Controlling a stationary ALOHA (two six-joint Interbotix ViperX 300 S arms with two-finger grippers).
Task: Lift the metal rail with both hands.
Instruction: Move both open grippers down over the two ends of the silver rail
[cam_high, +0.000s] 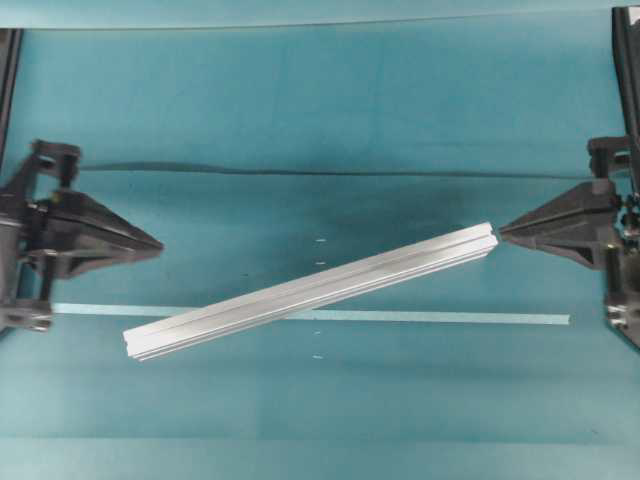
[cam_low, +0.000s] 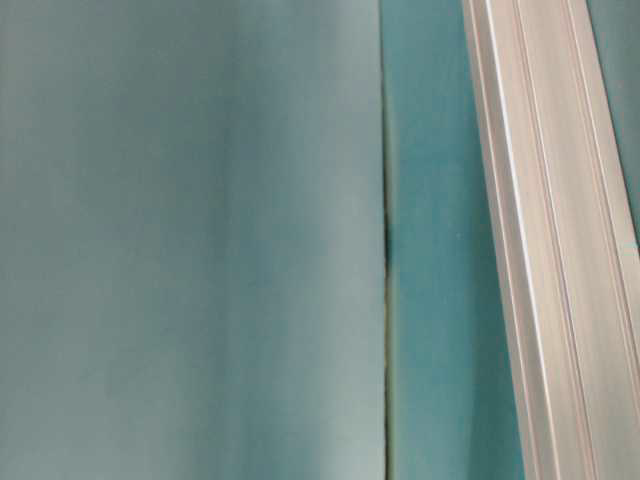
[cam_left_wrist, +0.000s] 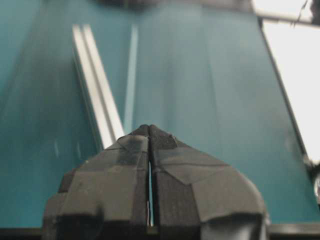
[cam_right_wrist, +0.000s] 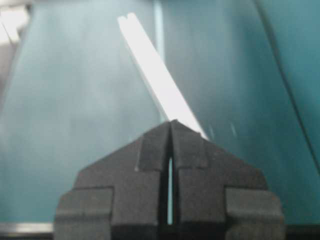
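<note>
The metal rail (cam_high: 310, 291) is a long silver grooved bar lying diagonally on the teal table, low end at the left, high end at the right. It also shows in the table-level view (cam_low: 560, 250), the left wrist view (cam_left_wrist: 97, 90) and the right wrist view (cam_right_wrist: 157, 75). My left gripper (cam_high: 158, 243) is shut and empty at the left edge, well clear of the rail's left end. My right gripper (cam_high: 503, 232) is shut and empty, its tip just beside the rail's right end. In the wrist views both the left gripper (cam_left_wrist: 149, 127) and the right gripper (cam_right_wrist: 171, 123) have their jaws together.
A thin pale tape strip (cam_high: 450, 318) runs across the table under the rail. A dark seam (cam_high: 330, 172) crosses the table farther back. Black frame posts (cam_high: 622, 60) stand at the table's side edges.
</note>
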